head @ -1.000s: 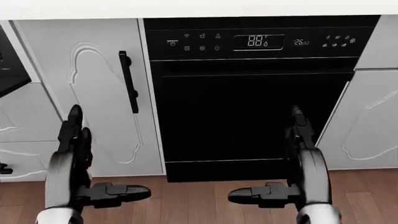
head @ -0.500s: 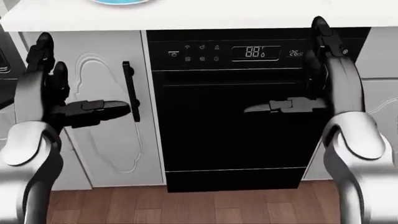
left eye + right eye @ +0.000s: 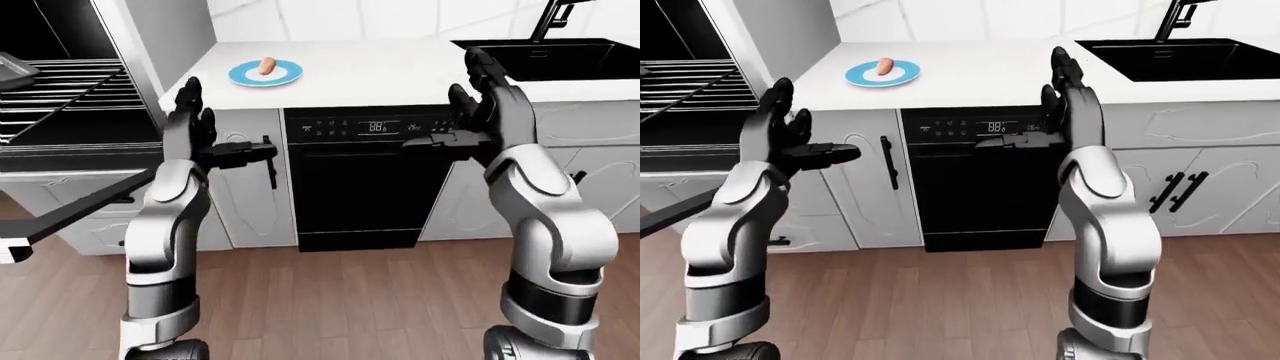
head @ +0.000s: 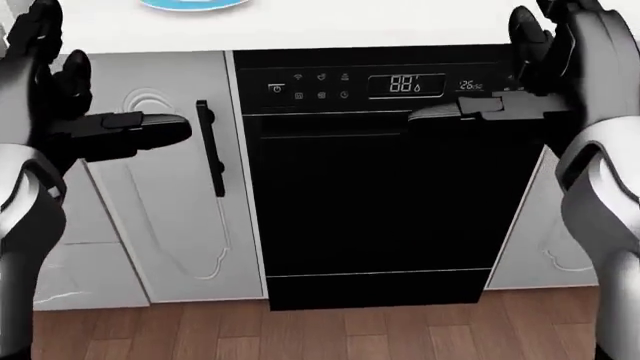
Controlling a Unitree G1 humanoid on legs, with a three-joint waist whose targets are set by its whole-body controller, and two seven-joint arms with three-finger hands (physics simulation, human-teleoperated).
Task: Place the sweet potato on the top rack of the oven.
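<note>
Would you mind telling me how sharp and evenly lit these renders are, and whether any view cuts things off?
Left-eye view: sharp and evenly lit, the sweet potato small but clear on its blue plate. Head view: sharp, the black dishwasher's control panel clearly visible, but the plate is cropped at the top edge. Right-eye view: no glare or blur.

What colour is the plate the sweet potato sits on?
Light blue plate under the orange sweet potato; it shows best in the left-eye view.

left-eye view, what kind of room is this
A home kitchen, by the look of it. A white counter runs over a black built-in dishwasher, with a black sink and tap at the right. At the left an oven stands open, its wire racks showing.
</note>
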